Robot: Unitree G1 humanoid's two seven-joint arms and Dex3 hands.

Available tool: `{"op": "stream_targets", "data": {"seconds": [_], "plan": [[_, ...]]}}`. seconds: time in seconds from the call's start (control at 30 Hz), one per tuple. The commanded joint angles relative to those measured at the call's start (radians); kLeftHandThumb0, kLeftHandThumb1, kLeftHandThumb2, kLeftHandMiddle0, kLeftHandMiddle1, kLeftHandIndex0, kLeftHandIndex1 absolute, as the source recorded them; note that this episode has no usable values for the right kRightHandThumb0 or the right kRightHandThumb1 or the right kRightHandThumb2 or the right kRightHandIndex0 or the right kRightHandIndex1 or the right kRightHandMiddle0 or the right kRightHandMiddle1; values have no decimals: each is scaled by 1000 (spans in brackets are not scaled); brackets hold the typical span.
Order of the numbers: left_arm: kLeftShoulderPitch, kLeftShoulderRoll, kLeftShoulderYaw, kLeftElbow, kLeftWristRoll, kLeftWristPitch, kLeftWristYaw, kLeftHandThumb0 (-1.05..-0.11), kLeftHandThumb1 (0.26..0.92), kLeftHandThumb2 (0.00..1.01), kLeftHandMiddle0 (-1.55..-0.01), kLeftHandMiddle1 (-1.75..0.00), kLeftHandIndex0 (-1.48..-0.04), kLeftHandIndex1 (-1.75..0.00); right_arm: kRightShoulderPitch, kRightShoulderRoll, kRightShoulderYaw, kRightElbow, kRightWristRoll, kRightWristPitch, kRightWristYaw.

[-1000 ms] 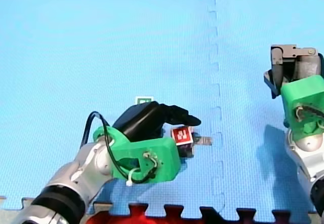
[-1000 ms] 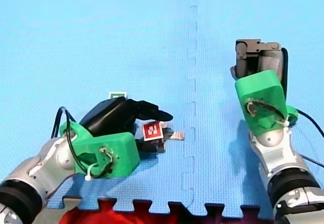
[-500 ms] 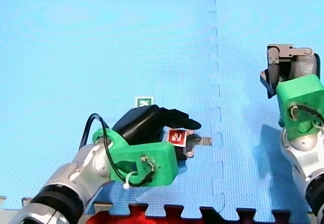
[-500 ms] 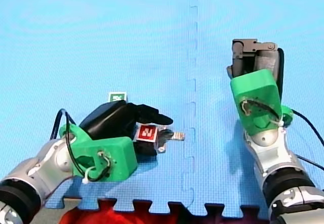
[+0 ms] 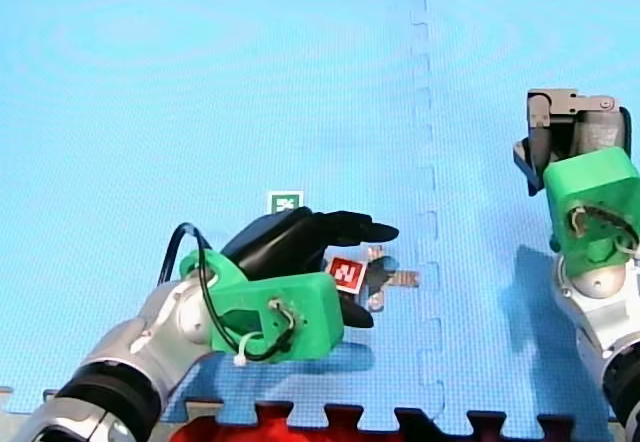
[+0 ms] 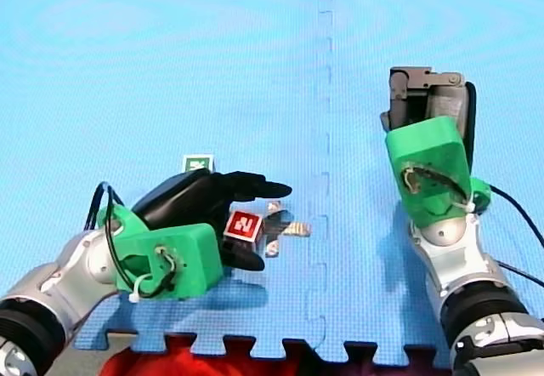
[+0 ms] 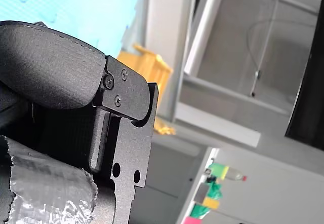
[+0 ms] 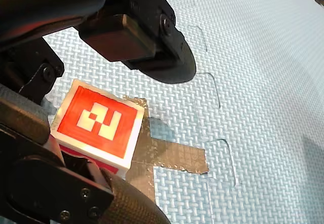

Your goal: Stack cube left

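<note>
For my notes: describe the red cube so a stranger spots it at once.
On the blue mat, left of the seam, find the left hand near the front edge; the right hand is far right. The red cube sits between the left hand's fingers, by grey tape; unlike the green cube behind, its top marker is red and white.

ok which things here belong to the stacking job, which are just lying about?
Job: red cube, between the left hand's open fingers; green cube, on the blue mat just beyond it.
Not the job: tape cross stuck to the mat by the red cube; right hand, over the mat's right side.
</note>
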Motion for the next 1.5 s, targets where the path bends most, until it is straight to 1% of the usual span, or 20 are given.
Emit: {"op": "stream_targets", "data": {"seconds": [0.0, 0.03, 0.13, 0.27, 0.5, 0.6, 0.73, 0.83, 0.9, 1.0, 1.17, 1.2, 1.27, 1.33, 1.4, 1.47], "plan": [[0, 4, -7, 15, 7, 3, -22, -931, 761, 1, -881, -1746, -352, 0, -1, -3, -2, 3, 2, 0, -1], [-2, 5, -8, 12, 7, 9, -30, -944, 752, 0, -870, -1746, -289, 0, -1, -3, -2, 3, 2, -1, -1], [-1, 9, -5, -12, 2, 35, -51, -957, 743, 0, -856, -1746, -248, 0, 0, -3, -1, 4, 0, 2, -2], [8, 5, 1, -54, -8, 72, -75, -982, 738, 0, -846, -1746, -238, 0, 1, -6, 3, 3, -5, 8, -9], [24, 8, 10, -93, -25, 97, -104, -993, 732, 0, -837, -1746, -238, -1, 2, -7, 2, 6, -3, 8, -8], [30, 9, 18, -118, -34, 126, -122, -996, 731, 0, -834, -1746, -240, -2, 4, -8, 1, 7, -2, 7, -5], [32, -2, 24, -155, -44, 170, -131, -1003, 731, 0, -834, -1746, -244, -3, 5, -9, 1, 7, -1, 6, -3], [31, -15, 26, -185, -47, 197, -129, -1007, 731, 0, -847, -1746, -248, -5, 2, -9, 2, 9, -2, 8, -5], [37, -18, 28, -192, -49, 198, -124, -1006, 730, 0, -851, -1746, -252, -7, 0, -8, 2, 11, -3, 9, -6], [40, -13, 25, -185, -45, 171, -118, -997, 729, 0, -864, -1746, -276, -17, -2, -8, 3, 11, -5, 8, -9], [19, -13, 18, -124, -37, 106, -111, -982, 728, 0, -874, -1746, -320, -31, -6, -10, -1, 10, 2, 8, -1], [13, -16, 7, -107, -22, 88, -94, -979, 726, 0, -870, -1746, -332, -35, -7, -10, -2, 10, 3, 9, 1], [1, -33, -15, -76, 9, 62, -61, -975, 730, 2, -880, -1746, -340, -34, -8, -11, -2, 10, 4, 8, 3], [-7, -49, -21, -54, 14, 51, -57, -971, 732, 3, -893, -1746, -352, -34, -8, -12, -3, 9, 5, 7, 4], [-14, -73, -12, -37, -12, 57, -94, -967, 733, 3, -900, -1746, -366, -37, -7, -14, -5, 9, 6, 6, 6], [-19, -107, 16, -20, -72, 64, -163, -958, 732, 2, -910, -1746, -396, -46, -6, -17, -6, 8, 7, 5, 9]]}}
